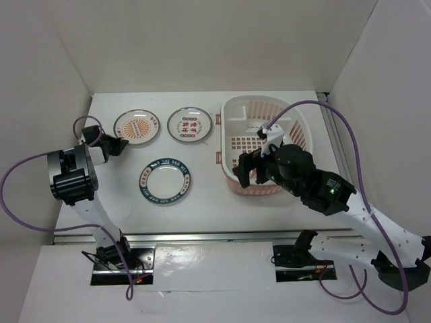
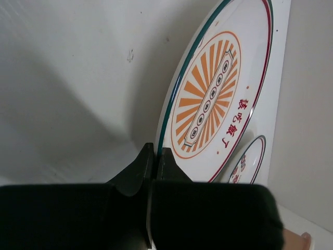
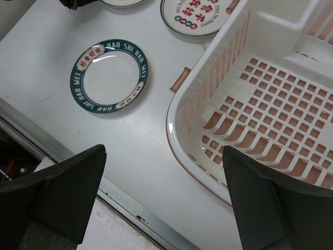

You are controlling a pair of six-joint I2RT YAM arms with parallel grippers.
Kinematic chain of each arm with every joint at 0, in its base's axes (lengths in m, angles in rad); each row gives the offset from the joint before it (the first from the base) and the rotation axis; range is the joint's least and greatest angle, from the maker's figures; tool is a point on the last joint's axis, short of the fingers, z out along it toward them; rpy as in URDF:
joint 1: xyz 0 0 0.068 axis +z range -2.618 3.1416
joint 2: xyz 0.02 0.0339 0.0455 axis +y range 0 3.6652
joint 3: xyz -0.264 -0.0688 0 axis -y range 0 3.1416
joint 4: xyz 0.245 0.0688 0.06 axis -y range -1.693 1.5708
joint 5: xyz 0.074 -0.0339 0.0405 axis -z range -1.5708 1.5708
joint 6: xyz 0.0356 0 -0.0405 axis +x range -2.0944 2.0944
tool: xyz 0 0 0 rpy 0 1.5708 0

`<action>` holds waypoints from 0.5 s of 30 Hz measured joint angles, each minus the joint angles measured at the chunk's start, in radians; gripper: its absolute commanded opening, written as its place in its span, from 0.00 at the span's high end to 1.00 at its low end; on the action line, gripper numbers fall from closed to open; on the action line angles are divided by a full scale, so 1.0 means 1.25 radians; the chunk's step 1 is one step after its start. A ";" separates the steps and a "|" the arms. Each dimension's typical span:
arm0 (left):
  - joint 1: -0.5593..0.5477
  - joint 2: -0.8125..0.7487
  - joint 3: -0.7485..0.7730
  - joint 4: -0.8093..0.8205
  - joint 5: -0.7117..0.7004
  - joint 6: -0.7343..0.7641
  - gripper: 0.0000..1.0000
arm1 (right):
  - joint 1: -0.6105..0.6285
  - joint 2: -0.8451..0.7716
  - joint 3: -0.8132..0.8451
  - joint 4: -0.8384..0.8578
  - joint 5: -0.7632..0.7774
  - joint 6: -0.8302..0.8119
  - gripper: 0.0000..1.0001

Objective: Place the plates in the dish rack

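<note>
none of the three plates is in the dish rack (image 1: 242, 142) yet, so by my judgement the whole load is left to do. all three lie flat and face up on the tabletop (image 1: 209, 202), left of the rack. the red-green characters plate (image 1: 190, 125) is just beside the rack's far left corner, and the orange sunburst plate (image 1: 137, 126) is further left of that. the dark blue rimmed plate (image 1: 166, 180) lies apart from the rack's near left side. (round plates have no long axis to speak of.) the rack stands open side up, its oval running from the near edge towards the far edge, and what shows of its floor is bare. the right gripper (image 1: 250, 169) hangs over the rack's near left rim, fingers wide apart and holding nothing. the left gripper (image 1: 116, 145), farthest from the rack, sits at the sunburst plate's left edge with fingers pressed together on the plate's rim.
</note>
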State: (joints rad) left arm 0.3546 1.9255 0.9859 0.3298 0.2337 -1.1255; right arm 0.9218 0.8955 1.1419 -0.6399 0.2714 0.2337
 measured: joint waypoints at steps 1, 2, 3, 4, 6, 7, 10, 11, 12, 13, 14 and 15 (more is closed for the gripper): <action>0.002 0.008 0.013 -0.007 -0.001 -0.001 1.00 | 0.000 0.000 -0.001 0.002 0.000 0.000 0.00; 0.004 0.016 0.022 -0.013 0.002 -0.003 1.00 | 0.000 0.000 -0.002 0.004 -0.002 0.000 0.00; 0.005 0.022 0.029 -0.020 0.008 -0.005 1.00 | 0.000 0.000 -0.003 0.006 -0.003 0.000 0.00; 0.007 0.025 0.035 -0.026 0.013 -0.006 1.00 | 0.000 0.000 -0.004 0.009 -0.004 0.000 0.00; 0.008 0.026 0.039 -0.030 0.019 -0.003 1.00 | 0.000 0.000 -0.008 0.020 -0.005 0.000 0.00; 0.008 0.022 0.038 -0.033 0.019 -0.003 1.00 | 0.000 0.000 -0.012 0.026 -0.005 0.000 0.00; 0.006 -0.019 0.031 -0.071 0.002 0.008 1.00 | -0.003 -0.001 -0.045 0.067 0.006 0.007 0.00; 0.002 -0.049 0.025 -0.102 -0.017 0.022 1.00 | -0.005 -0.002 -0.061 0.083 0.009 0.008 0.00; -0.004 -0.086 0.020 -0.136 -0.040 0.039 1.00 | -0.009 -0.002 -0.074 0.093 0.011 0.009 0.00; -0.009 -0.127 0.017 -0.169 -0.062 0.053 1.00 | -0.013 -0.002 -0.086 0.106 0.011 0.010 0.00; -0.014 -0.174 0.017 -0.202 -0.077 0.068 1.00 | -0.016 -0.002 -0.096 0.117 0.011 0.011 0.00; -0.020 -0.220 0.017 -0.223 -0.085 0.086 1.00 | -0.022 -0.002 -0.102 0.128 0.008 0.012 0.00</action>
State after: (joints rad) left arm 0.3302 1.6505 1.0073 0.0509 0.1272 -1.0176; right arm 0.8944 0.8932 1.0145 -0.4805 0.2810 0.2485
